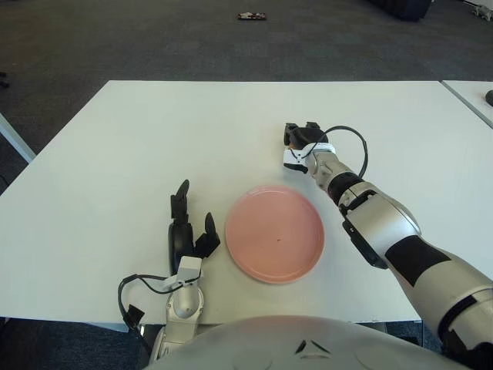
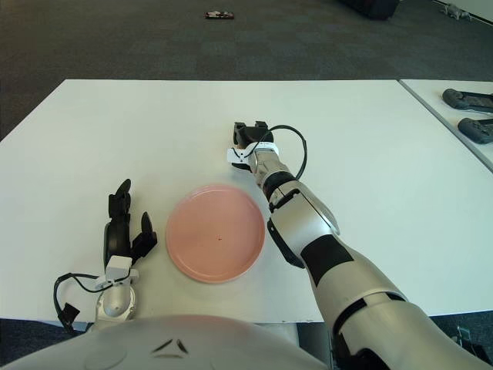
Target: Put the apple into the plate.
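Observation:
A pink plate [image 1: 274,233] lies empty near the table's front edge, in the middle. My right hand [image 1: 299,139] is on the table behind the plate, a little to its right, with its dark fingers curled around the apple. The apple is almost wholly hidden inside those fingers. My right forearm [image 1: 370,212] runs back along the plate's right side. To the left of the plate my left hand [image 1: 187,226] shows with its fingers spread and nothing in them.
The white table [image 1: 154,139] stretches wide to the left and behind the hand. A second table [image 2: 454,108] at the right edge carries two dark controllers [image 2: 466,99]. A small dark object [image 1: 252,15] lies on the floor far behind.

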